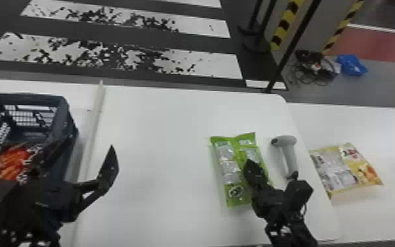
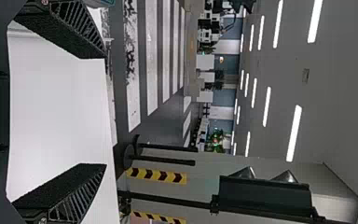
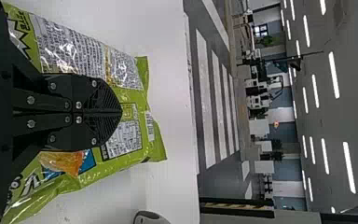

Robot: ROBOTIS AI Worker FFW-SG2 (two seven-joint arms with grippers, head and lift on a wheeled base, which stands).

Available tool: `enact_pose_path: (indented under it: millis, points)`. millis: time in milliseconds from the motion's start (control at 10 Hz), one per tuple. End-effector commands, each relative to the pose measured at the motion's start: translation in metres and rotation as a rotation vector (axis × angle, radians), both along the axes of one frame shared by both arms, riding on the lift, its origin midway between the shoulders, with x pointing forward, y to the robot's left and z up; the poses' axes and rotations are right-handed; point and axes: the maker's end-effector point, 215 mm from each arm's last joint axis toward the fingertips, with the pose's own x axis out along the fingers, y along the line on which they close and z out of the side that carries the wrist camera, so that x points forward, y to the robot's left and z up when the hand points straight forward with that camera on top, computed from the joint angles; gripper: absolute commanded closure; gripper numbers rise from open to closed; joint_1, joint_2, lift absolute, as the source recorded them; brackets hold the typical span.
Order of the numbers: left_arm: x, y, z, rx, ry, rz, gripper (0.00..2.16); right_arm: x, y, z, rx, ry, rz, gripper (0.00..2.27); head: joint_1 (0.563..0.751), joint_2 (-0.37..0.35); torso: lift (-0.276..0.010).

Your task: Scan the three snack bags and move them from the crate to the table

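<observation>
My left gripper (image 1: 90,144) is open beside and partly over the crate (image 1: 72,123); in the left wrist view that gripper (image 2: 105,111) has nothing between its fingers. A red-orange snack bag (image 1: 11,161) lies in the crate, partly hidden by the left arm. On the table, a green snack bag (image 1: 231,170) lies under my right gripper (image 1: 252,164). The right wrist view has this gripper (image 3: 121,112) shut, fingers together, in front of the green bag (image 3: 126,98). Right of the green bag is the grey scanner (image 1: 287,147). Farther right lies a yellow snack bag (image 1: 344,169).
The white table (image 1: 160,147) spans the middle, with a raised pale strip (image 1: 95,121) between it and the crate. A second white surface (image 1: 390,141) at the right bears the yellow bag. Black stands (image 1: 292,49) rise beyond the far edge.
</observation>
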Motion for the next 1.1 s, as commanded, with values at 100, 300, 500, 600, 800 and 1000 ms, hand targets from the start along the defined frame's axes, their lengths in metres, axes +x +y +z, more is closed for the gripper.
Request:
enact_pose_path:
  millis: [100, 300, 500, 600, 800, 1000]
  points:
    - [0.000, 0.003, -0.005, -0.016, -0.009, 0.009, 0.04, -0.022, 0.006, 0.014, 0.045, -0.028, -0.023, 2.24, 0.695, -0.169, -0.062]
    - [-0.001, -0.002, -0.001, -0.025, -0.027, 0.003, 0.04, -0.032, 0.008, 0.014, 0.064, -0.024, -0.041, 2.24, 0.695, -0.168, -0.062]
    - [-0.001, -0.003, 0.001, -0.027, -0.035, -0.001, 0.04, -0.034, -0.009, 0.027, 0.061, -0.069, -0.091, 2.24, 0.695, -0.175, -0.062]
    - [-0.002, -0.002, -0.002, -0.027, -0.028, 0.000, 0.04, -0.032, -0.021, 0.031, 0.056, -0.076, -0.109, 2.24, 0.695, -0.184, -0.062]
    - [-0.003, -0.003, 0.001, -0.030, -0.037, -0.002, 0.04, -0.031, -0.030, 0.020, 0.056, -0.052, -0.123, 2.24, 0.695, -0.216, -0.062]
    - [-0.003, -0.003, 0.006, -0.034, -0.054, -0.003, 0.04, -0.032, -0.021, 0.000, 0.056, -0.016, -0.109, 2.24, 0.695, -0.224, -0.062]
